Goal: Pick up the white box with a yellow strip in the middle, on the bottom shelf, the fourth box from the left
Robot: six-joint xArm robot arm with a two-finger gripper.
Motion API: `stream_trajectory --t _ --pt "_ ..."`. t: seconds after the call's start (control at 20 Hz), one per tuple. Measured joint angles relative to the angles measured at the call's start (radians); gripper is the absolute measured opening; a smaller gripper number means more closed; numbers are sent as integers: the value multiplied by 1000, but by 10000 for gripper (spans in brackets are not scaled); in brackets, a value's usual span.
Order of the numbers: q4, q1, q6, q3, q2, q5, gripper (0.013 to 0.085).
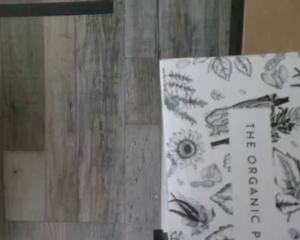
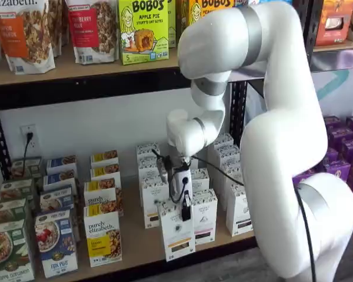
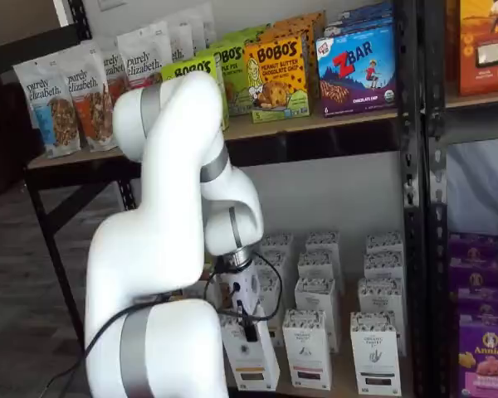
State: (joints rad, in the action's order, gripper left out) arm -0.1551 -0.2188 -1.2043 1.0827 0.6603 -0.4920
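Observation:
The white box (image 2: 176,235) is a tall narrow carton with a dark speckled top and a black label near its base. It leans out at the front edge of the bottom shelf (image 2: 138,244), tilted. My gripper (image 2: 185,207) is shut on the white box at its top, with the black fingers (image 3: 247,327) down over its upper front. In both shelf views the box (image 3: 252,361) stands forward of the other rows. The wrist view shows its leaf-patterned top (image 1: 235,150) close up, with grey plank floor beside it and the tan shelf board (image 1: 275,25) beyond.
Like white cartons (image 2: 205,214) stand in rows right beside and behind the held box. Yellow "purely elizabeth" boxes (image 2: 103,238) and blue boxes (image 2: 56,241) fill the shelf's left. Purple boxes (image 3: 485,356) sit past a black rack post (image 3: 415,207). An upper shelf (image 2: 76,67) hangs overhead.

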Motion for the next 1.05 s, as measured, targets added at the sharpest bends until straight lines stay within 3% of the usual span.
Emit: stream_trajectory --t 0.5,1.05 --pt "48 2 -46 -101 -134 -36 490" --pt "60 -2 -55 -199 -288 -94 490"
